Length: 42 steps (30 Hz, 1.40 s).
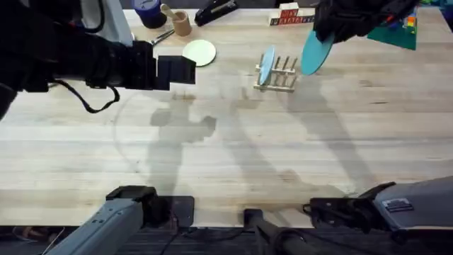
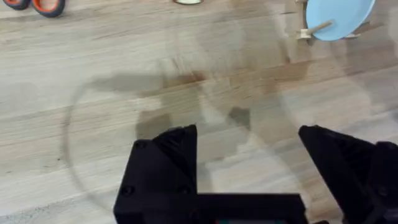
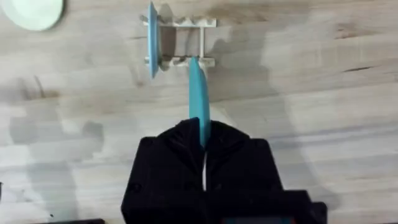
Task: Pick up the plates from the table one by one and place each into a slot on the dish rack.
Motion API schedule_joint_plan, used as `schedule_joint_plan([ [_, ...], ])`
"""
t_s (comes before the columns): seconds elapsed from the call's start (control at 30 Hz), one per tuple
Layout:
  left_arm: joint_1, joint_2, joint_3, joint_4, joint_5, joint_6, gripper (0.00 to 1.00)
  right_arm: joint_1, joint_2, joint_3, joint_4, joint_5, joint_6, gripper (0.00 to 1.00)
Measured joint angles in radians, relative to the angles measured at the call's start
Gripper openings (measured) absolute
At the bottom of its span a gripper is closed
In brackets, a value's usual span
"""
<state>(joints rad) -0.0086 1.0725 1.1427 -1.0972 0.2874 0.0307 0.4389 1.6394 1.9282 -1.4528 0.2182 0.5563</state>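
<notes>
Left tool (image 2: 249, 168): jaws wide, empty, over bare tabletop (image 1: 212, 163).
Right tool (image 3: 203, 146): clamped on sky blue plate (image 3: 198, 93), edge-on, hanging just short of dish rack (image 1: 277, 74).
Pale blue plate (image 1: 266, 66): upright in left slot.
Cream plate (image 1: 199, 52): flat, far left.
Plates: rigid, slick, likely chippable; grip rim. Right wrist view reveals plate-to-slot alignment.

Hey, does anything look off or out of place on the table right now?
Nothing stands out. One pale blue plate stands upright in the dish rack, the right gripper holds a sky blue plate on edge above the rack, and the cream plate lies flat on the table.
</notes>
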Motion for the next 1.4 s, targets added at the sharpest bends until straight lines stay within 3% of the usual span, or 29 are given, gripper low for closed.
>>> schedule_joint_plan([
  [0.37,0.0,0.0,0.0,0.0,0.0,0.0,0.995,0.024,0.015,0.003,0.064,0.003,0.042,0.031],
  [1.4,0.0,0.0,0.0,0.0,0.0,0.0,0.995,0.032,0.27,0.003,0.196,0.049,0.043,0.031],
])
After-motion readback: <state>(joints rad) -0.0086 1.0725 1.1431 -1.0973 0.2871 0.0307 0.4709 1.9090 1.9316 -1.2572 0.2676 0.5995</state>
